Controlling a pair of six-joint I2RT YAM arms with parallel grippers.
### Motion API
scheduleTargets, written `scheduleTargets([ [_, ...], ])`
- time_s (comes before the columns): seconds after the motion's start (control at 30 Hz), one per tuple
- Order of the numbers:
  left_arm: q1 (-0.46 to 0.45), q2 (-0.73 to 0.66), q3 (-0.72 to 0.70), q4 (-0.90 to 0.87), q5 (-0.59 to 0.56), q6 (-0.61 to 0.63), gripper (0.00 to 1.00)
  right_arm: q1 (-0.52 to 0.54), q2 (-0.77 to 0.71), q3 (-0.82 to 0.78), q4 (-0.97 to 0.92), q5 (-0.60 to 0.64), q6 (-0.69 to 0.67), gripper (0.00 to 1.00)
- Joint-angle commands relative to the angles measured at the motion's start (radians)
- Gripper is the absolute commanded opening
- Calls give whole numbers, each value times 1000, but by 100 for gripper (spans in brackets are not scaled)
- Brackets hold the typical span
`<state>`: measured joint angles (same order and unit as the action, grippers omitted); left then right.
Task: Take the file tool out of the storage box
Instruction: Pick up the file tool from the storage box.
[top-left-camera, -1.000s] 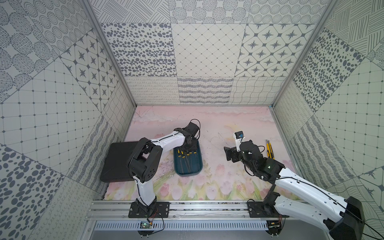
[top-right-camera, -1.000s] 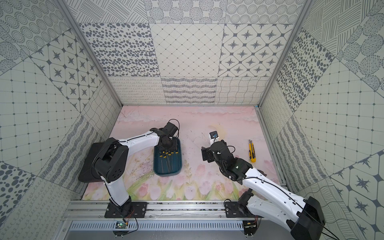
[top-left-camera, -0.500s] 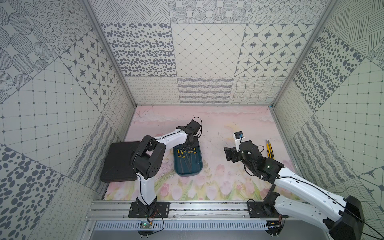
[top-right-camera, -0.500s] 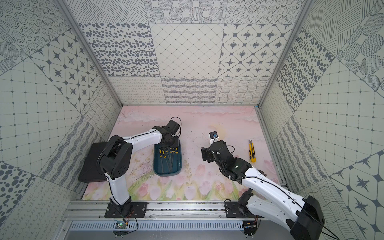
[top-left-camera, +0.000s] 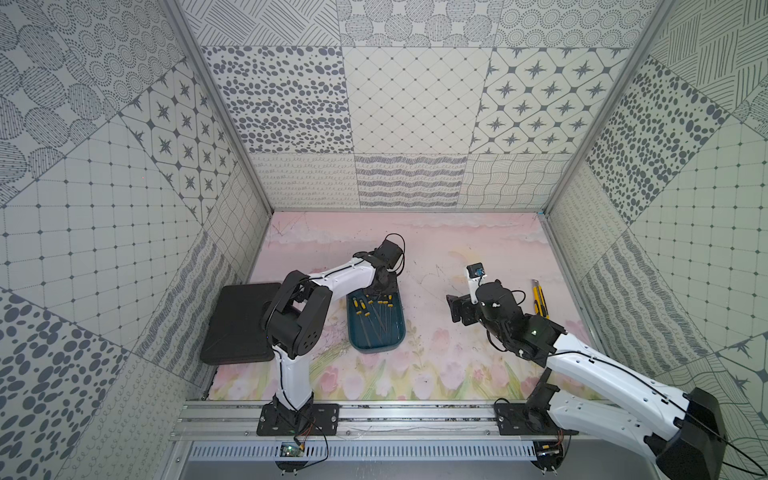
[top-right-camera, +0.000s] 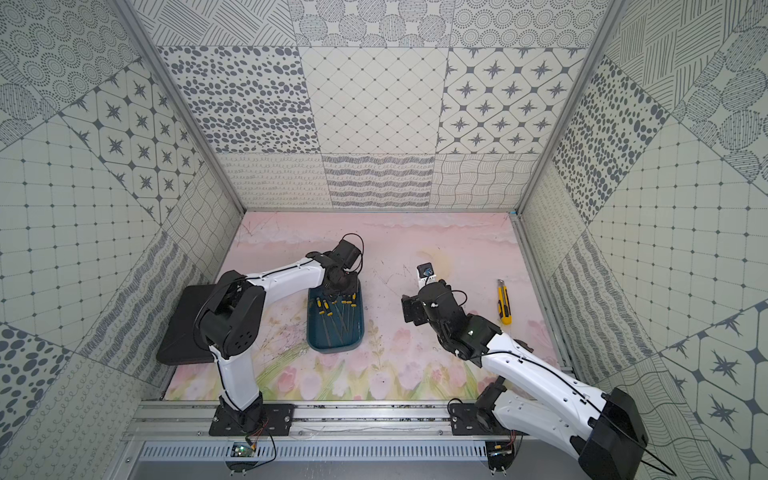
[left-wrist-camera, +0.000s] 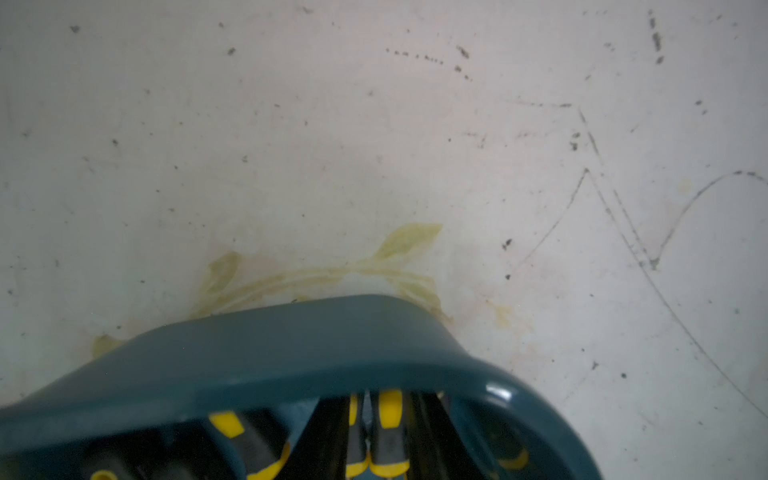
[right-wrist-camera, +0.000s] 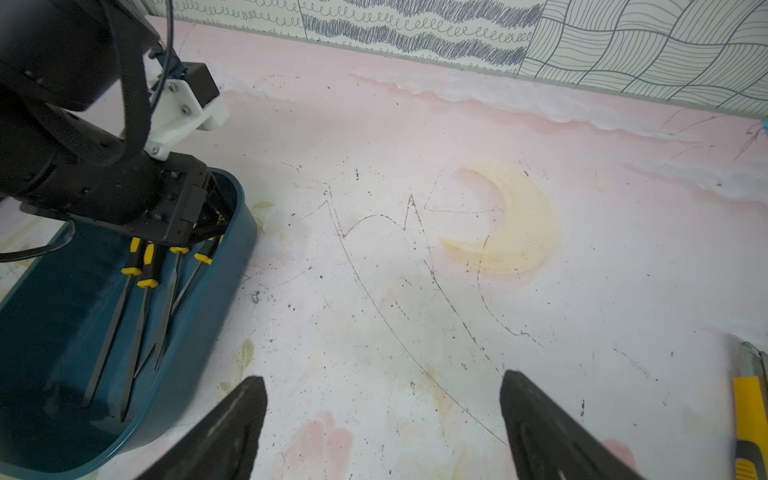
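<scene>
The slim yellow-and-black-handled file tool (left-wrist-camera: 386, 440) lies in the dark teal plastic storage box (left-wrist-camera: 291, 353), its handle between the left hand's part-open fingers. The grasp is not made yet; next the fingers close on the handle. The right hand (right-wrist-camera: 382, 380) is spread and empty.

A flat black case (top-left-camera: 237, 322) lies at the left of a top view, at the edge of the pink flower mat (top-left-camera: 457, 241). A yellow knife (top-left-camera: 539, 299) lies on the mat, far to the right. Grey patterned walls (top-left-camera: 411, 99) stand all around.
</scene>
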<state>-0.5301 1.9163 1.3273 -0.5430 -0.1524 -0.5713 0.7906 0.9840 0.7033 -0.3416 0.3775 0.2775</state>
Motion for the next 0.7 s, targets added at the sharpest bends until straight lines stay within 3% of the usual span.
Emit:
scheduleTargets([
  [0.0, -2, -46, -11, -55, -15, 4, 28, 4, 17, 17, 36, -17, 8, 92],
  [0.67, -2, 30, 29, -87, -81, 8, 30, 6, 37, 22, 33, -23, 3, 92],
])
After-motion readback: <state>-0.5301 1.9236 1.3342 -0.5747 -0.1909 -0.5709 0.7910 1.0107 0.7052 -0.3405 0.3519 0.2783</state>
